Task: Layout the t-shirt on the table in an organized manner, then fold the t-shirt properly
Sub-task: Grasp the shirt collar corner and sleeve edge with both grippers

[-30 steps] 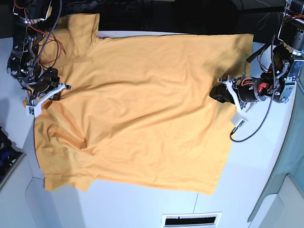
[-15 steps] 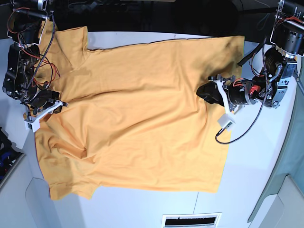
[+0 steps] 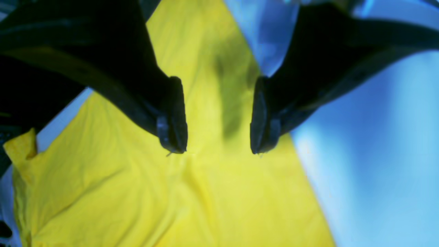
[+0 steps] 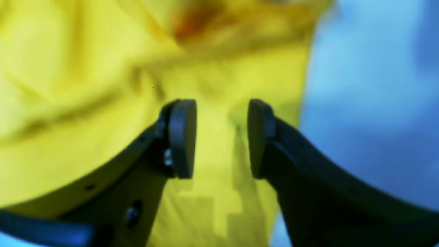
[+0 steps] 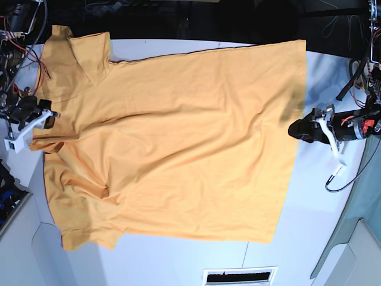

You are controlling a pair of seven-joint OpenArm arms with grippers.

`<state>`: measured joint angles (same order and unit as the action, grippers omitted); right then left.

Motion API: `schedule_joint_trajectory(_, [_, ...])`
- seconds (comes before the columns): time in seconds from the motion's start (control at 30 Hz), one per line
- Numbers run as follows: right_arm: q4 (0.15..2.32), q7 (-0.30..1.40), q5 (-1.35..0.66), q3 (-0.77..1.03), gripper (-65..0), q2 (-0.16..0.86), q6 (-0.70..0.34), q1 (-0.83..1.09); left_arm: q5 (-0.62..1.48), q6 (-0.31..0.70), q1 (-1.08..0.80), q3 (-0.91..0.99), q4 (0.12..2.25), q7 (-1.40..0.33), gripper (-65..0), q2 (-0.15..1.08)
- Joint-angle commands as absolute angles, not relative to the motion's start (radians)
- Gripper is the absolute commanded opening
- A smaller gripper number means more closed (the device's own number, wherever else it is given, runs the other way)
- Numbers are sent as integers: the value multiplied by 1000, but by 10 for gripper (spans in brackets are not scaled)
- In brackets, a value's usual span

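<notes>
1. White flat table (image 5: 321,232) with a small vent slot (image 5: 239,276) at the near edge.
2. One bright orange-yellow cotton t-shirt (image 5: 178,143), spread across it, a bit wrinkly.
3. Two black grippers: left gripper (image 3: 219,151) and right gripper (image 4: 221,139), both with jaws apart, holding nothing, each over a shirt edge.

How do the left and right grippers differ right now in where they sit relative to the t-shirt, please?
The left gripper sits at the t-shirt's hem edge, over the bare white table; the right gripper sits at the opposite edge, by the sleeves. In the wrist views, the left gripper points downward in the picture and the right gripper upward. Both stand open, holding nothing, with yellow cloth showing between their jaws.
</notes>
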<state>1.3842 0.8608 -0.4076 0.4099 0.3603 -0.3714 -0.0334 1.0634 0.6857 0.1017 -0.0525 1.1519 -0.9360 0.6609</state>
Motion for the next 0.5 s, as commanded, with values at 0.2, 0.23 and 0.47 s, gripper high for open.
schedule_joint_trajectory(0.2, [1408,907,-595,589,-315,468,-497,123,1187,698,48,-44,1165,-974,-316,718])
schedule_joint_trajectory(0.23, [1408,920,-612,608,-315,476,-508,148,1194,698,38,-44,1165,-977,-316,720])
schedule_joint_trajectory(0.47, [1408,928,-689,649,-315,503,-551,317,1194,698,-39,-44,1165,-976,-248,765])
